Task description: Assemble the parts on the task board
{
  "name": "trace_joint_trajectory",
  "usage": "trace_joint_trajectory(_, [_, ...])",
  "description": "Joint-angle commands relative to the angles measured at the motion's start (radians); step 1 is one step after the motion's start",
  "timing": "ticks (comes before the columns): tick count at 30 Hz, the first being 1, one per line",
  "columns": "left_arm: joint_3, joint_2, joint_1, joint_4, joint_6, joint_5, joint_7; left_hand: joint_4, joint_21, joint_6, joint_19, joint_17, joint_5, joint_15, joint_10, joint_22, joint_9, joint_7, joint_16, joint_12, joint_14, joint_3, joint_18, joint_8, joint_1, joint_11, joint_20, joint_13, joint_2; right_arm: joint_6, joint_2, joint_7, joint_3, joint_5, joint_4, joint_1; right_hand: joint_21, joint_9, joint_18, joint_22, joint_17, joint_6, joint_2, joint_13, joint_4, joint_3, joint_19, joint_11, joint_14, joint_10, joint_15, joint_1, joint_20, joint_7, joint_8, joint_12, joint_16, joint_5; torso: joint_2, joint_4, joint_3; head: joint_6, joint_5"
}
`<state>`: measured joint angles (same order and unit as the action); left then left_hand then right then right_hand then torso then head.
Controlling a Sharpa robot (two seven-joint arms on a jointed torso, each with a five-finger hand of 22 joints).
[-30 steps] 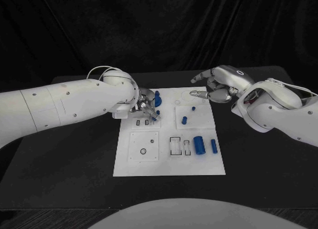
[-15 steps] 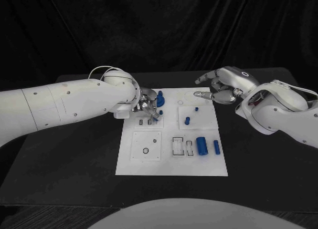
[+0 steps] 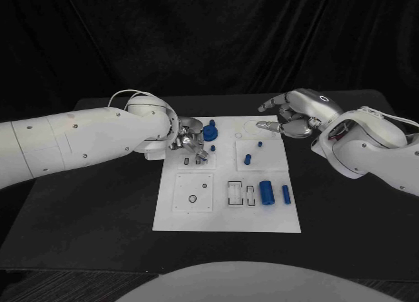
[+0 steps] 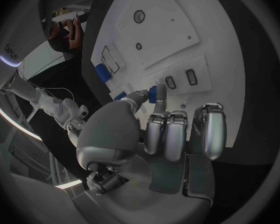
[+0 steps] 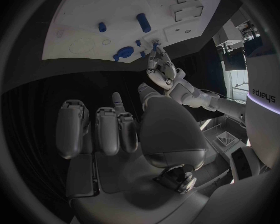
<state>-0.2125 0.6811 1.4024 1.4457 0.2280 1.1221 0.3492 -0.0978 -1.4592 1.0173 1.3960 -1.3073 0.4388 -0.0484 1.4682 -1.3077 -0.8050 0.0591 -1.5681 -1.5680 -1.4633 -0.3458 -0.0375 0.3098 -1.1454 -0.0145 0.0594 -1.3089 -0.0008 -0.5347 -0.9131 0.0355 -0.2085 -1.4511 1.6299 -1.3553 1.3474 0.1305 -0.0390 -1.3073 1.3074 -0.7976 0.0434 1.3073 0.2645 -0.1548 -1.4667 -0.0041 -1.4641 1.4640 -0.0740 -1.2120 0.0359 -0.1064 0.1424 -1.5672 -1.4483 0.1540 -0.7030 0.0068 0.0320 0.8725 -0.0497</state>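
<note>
Several blue parts are spread over the white task board (image 3: 226,214), which lies in the middle of the black tabletop (image 3: 82,220), and by my reading the assembly is only partly done. A large blue cylinder (image 3: 266,191) and a slimmer blue peg (image 3: 285,194) lie on their sides near the board's right edge, beside outlined rectangular slots (image 3: 232,192) that look unfilled, so those pieces seem not yet seated. A short blue part (image 3: 246,160) and a tiny one (image 3: 260,144) sit on the square plate nearer the far end; whether they are pressed home I cannot tell. At the far left corner a round blue piece (image 3: 211,131) stands just beside the left hand (image 3: 189,142), which is held above the board with its fingers (image 4: 176,134) curled and a small blue part (image 4: 152,93) pinched at thumb and fingertip, close above the pair of small slots (image 4: 180,78); this looks like an insertion in progress. The right hand (image 3: 289,118) hovers over the board's far right corner, fingers loosely apart and holding nothing. Most slots at the near end appear to remain open.
</note>
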Motion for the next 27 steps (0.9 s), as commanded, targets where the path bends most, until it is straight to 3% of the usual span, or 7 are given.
trace_joint_trajectory(1, [0.001, 0.021, 0.004, 0.031, -0.024, -0.001, 0.031, 0.115, 0.003, 0.013, 0.005, -0.264, 0.004, -0.007, 0.103, -0.124, -0.004, -0.01, -0.003, -0.003, -0.108, -0.121, -0.012, 0.005, 0.014, -0.001, -0.002, -0.262, -0.002, 0.008, -0.001, 0.018, 0.001, -0.007, 0.001, 0.003, -0.006, 0.001, -0.015, -0.191, 0.055, -0.008, -0.002, 0.264, -0.006, 0.0, -0.029, 0.006, -0.067, 0.107, 0.007, -0.008, 0.005, 0.002, 0.004, -0.004, 0.005, 0.007, 0.0, -0.0003, 0.0, 0.0, 0.002])
trace_joint_trajectory(12, [0.001, 0.084, 0.007, 0.108, -0.052, -0.104, 0.17, 0.108, 0.004, 0.017, 0.008, -0.264, 0.007, -0.01, 0.103, -0.126, -0.013, -0.012, -0.003, -0.003, -0.108, -0.143, -0.012, 0.001, 0.057, -0.004, -0.003, -0.262, -0.008, 0.022, -0.005, 0.032, 0.001, -0.007, 0.008, 0.011, -0.008, 0.001, -0.015, -0.191, 0.052, -0.012, -0.006, 0.263, -0.012, -0.002, -0.028, 0.006, -0.067, 0.106, 0.008, -0.02, 0.005, 0.002, 0.003, -0.003, 0.007, 0.027, -0.001, -0.0005, 0.0008, 0.0, -0.008])
trace_joint_trajectory(14, [0.001, 0.09, 0.007, 0.115, -0.071, -0.114, 0.18, 0.106, 0.002, 0.021, 0.012, -0.264, 0.007, -0.011, 0.103, -0.129, -0.015, -0.013, -0.003, -0.003, -0.108, -0.147, -0.011, 0.001, 0.066, -0.006, -0.004, -0.262, -0.007, 0.024, -0.004, 0.034, 0.001, -0.007, 0.009, 0.012, -0.009, 0.0, -0.015, -0.191, 0.051, -0.013, -0.007, 0.262, -0.013, -0.002, -0.028, 0.006, -0.066, 0.106, 0.008, -0.023, 0.005, 0.002, 0.002, -0.003, 0.008, 0.033, -0.001, -0.0017, 0.0024, 0.0, -0.01])
trace_joint_trajectory(18, [0.001, 0.095, 0.007, 0.117, -0.11, -0.125, 0.189, 0.103, 0.0, 0.029, 0.019, -0.264, 0.01, -0.015, 0.103, -0.134, -0.019, -0.017, -0.003, -0.003, -0.108, -0.156, -0.01, 0.0, 0.081, -0.009, -0.007, -0.262, -0.006, 0.027, -0.002, 0.036, 0.001, -0.007, 0.009, 0.013, -0.01, 0.0, -0.015, -0.191, 0.051, -0.015, -0.009, 0.261, -0.015, -0.003, -0.028, 0.006, -0.066, 0.106, 0.008, -0.027, 0.006, 0.002, 0.001, -0.003, 0.008, 0.042, 0.0, 0.0003, 0.0039, 0.0, -0.011])
trace_joint_trajectory(23, [0.001, 0.09, 0.006, 0.109, -0.141, -0.129, 0.194, 0.096, 0.002, 0.031, 0.018, -0.264, 0.01, -0.016, 0.103, -0.132, -0.021, -0.018, -0.003, -0.003, -0.108, -0.162, -0.011, -0.002, 0.093, -0.01, -0.009, -0.262, -0.002, 0.031, 0.001, 0.039, 0.001, -0.006, 0.009, 0.013, -0.013, 0.0, -0.016, -0.19, 0.047, -0.016, -0.01, 0.259, -0.018, -0.003, -0.027, 0.006, -0.066, 0.104, 0.008, -0.032, 0.005, 0.002, 0.001, -0.002, 0.01, 0.054, -0.001, 0.0008, 0.0006, 0.0, -0.013])
trace_joint_trajectory(27, [0.0, 0.082, 0.003, 0.099, -0.154, -0.131, 0.195, 0.092, 0.004, 0.034, 0.018, -0.264, 0.008, -0.017, 0.103, -0.131, -0.022, -0.018, -0.003, -0.003, -0.108, -0.164, -0.011, -0.004, 0.1, -0.011, -0.01, -0.262, 0.001, 0.033, 0.001, 0.04, 0.001, -0.006, 0.009, 0.014, -0.015, -0.001, -0.016, -0.189, 0.046, -0.02, -0.012, 0.258, -0.022, -0.005, -0.027, 0.006, -0.065, 0.103, 0.007, -0.038, 0.005, 0.002, 0.0, -0.001, 0.011, 0.072, -0.001, 0.0012, 0.0018, 0.0, -0.015])
